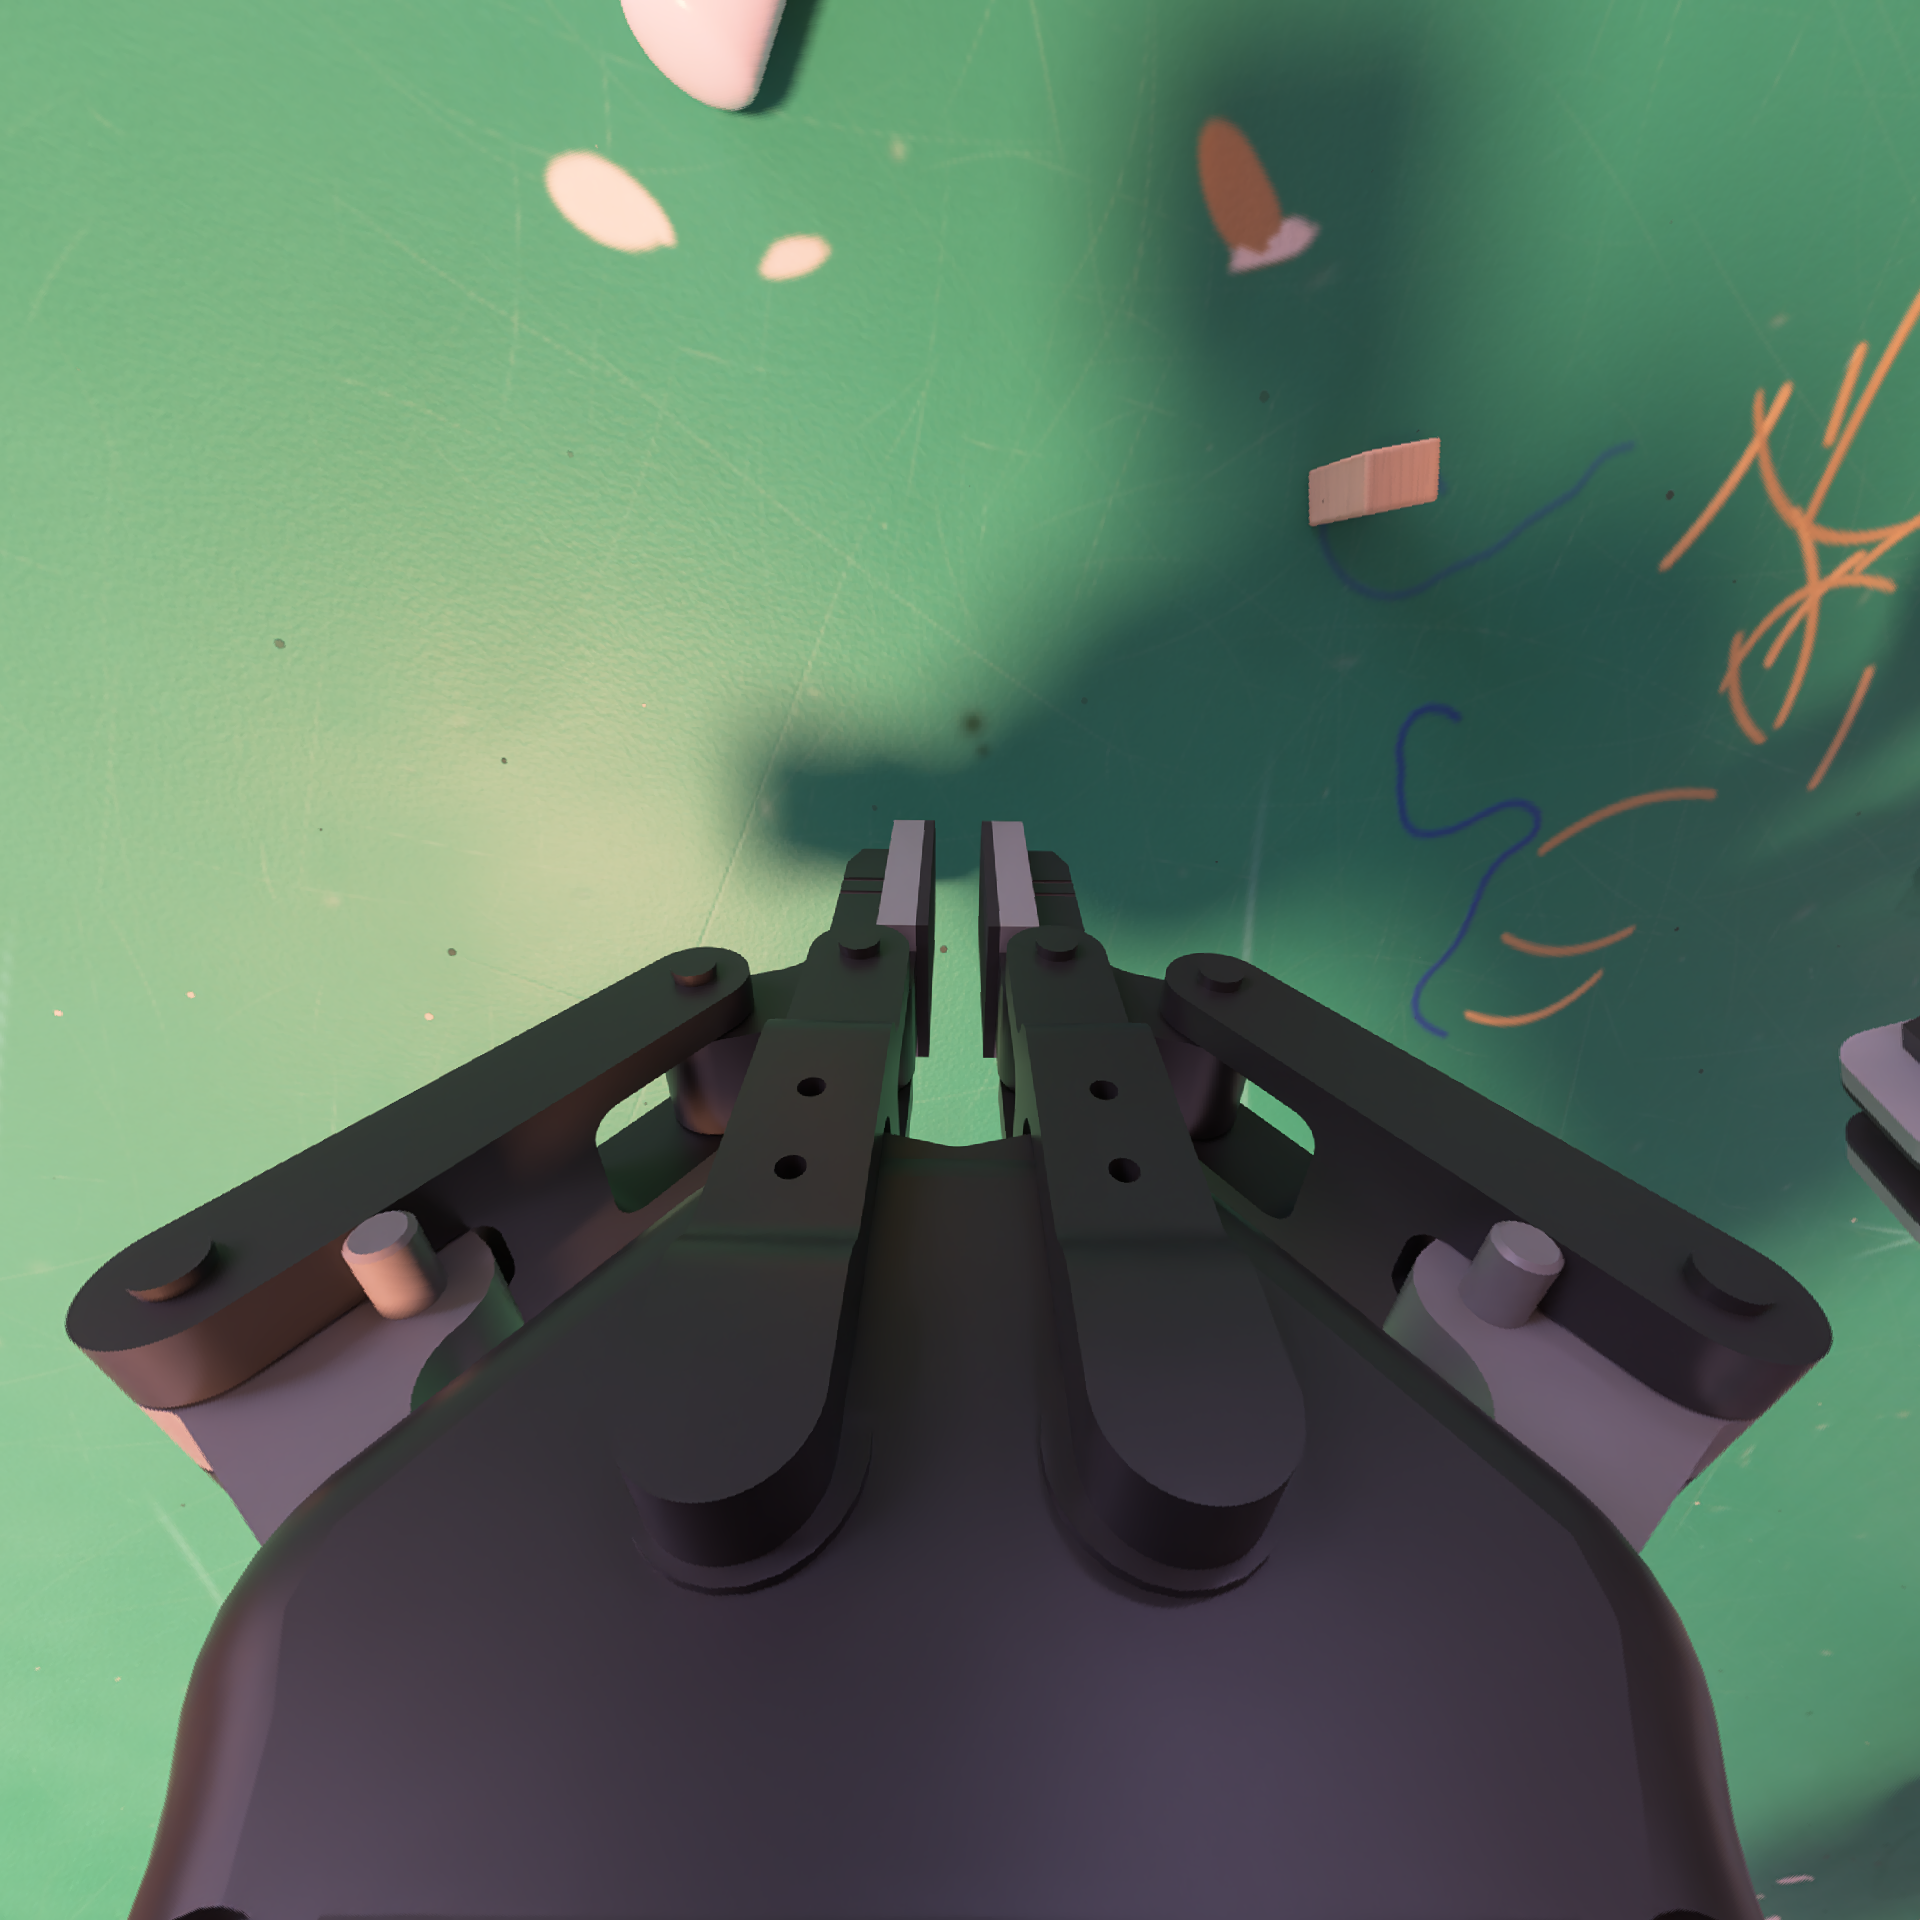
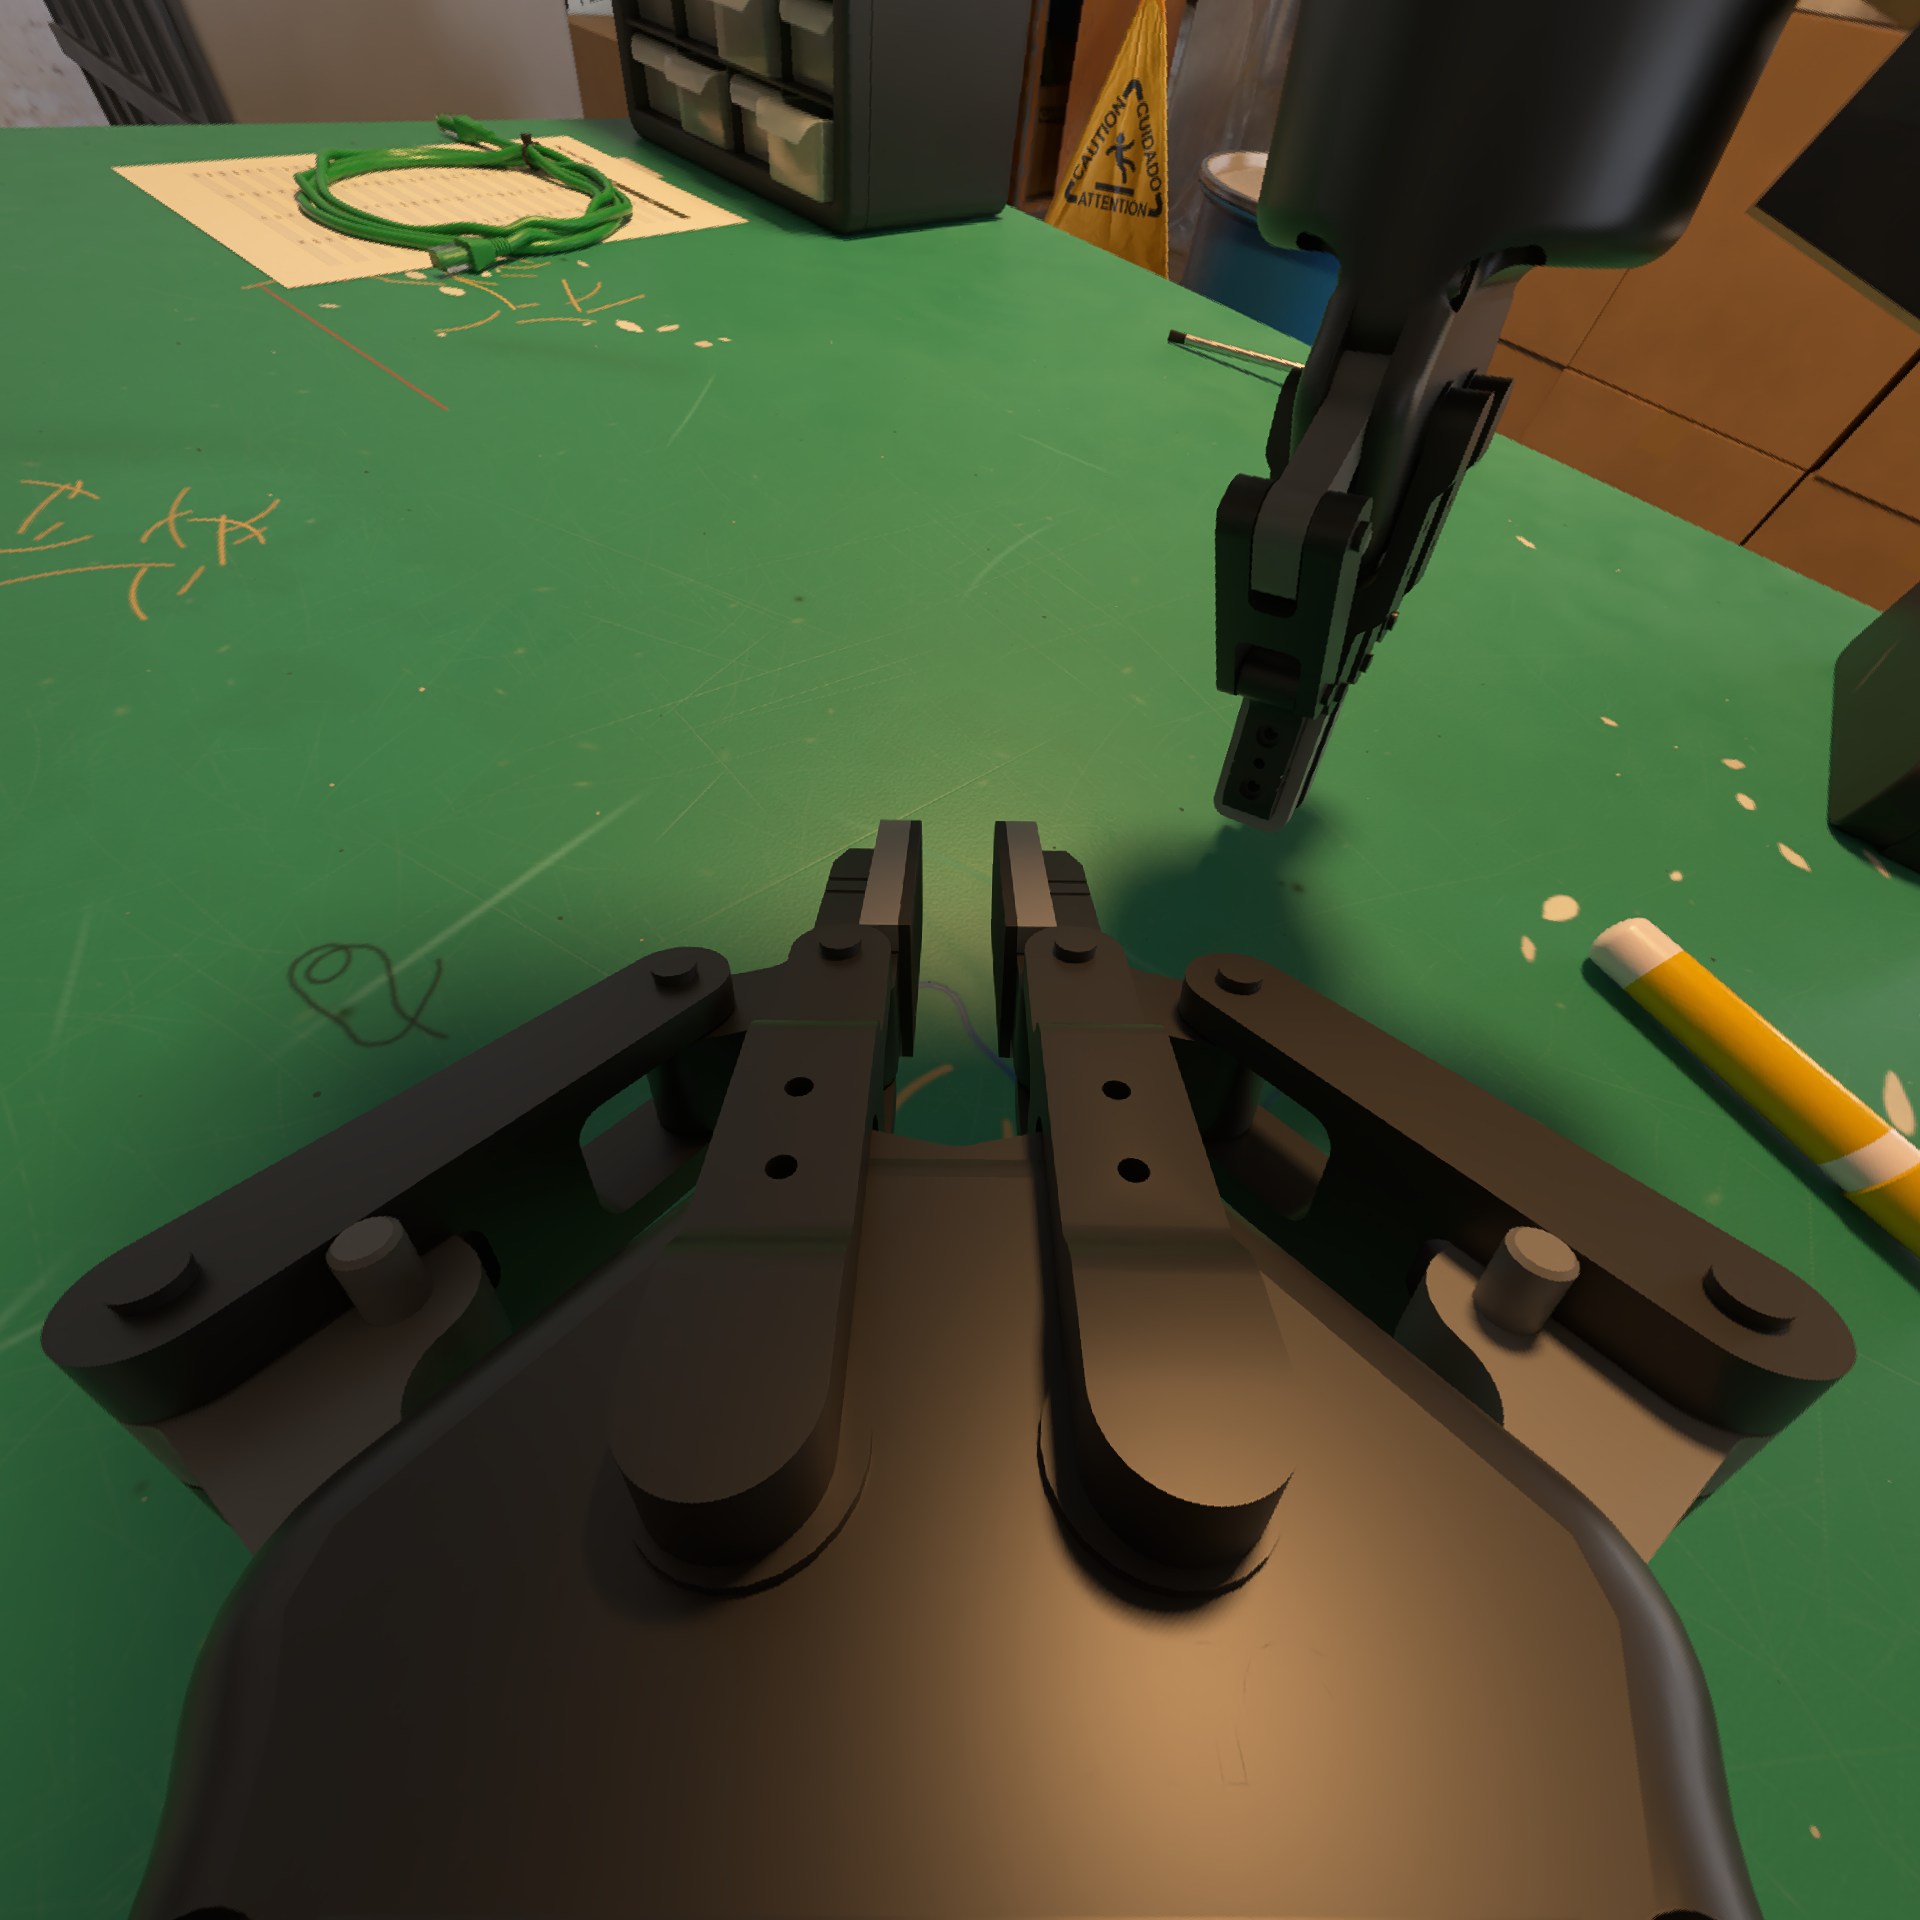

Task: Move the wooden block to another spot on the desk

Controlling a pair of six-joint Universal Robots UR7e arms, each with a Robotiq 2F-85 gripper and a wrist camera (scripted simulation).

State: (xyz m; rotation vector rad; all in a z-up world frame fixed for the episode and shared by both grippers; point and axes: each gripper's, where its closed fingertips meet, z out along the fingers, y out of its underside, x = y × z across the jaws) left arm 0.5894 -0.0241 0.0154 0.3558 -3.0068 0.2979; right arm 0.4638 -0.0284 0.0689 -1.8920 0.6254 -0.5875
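The wooden block (image 1: pixel 1374 480), small and tan, lies on the green desk (image 1: pixel 416 520) in the left wrist view, ahead and to the right of my left gripper (image 1: pixel 957 844). The left gripper's fingers stand almost together with a thin gap and hold nothing; it hovers over bare desk, well apart from the block. It also shows in the right wrist view (image 2: pixel 1262 805), pointing down close to the desk. My right gripper (image 2: pixel 957 847) is likewise nearly closed and empty above the desk (image 2: pixel 727 623). The block does not show in the right wrist view.
A yellow and white marker (image 2: pixel 1756 1070) lies right of the right gripper. A brown oblong object (image 1: pixel 1242 192) and a pale rounded object (image 1: pixel 707 47) lie beyond the block. A green cable (image 2: pixel 462 208) on paper, a drawer cabinet (image 2: pixel 790 104) and a black box (image 2: pixel 1886 748) stand near the edges.
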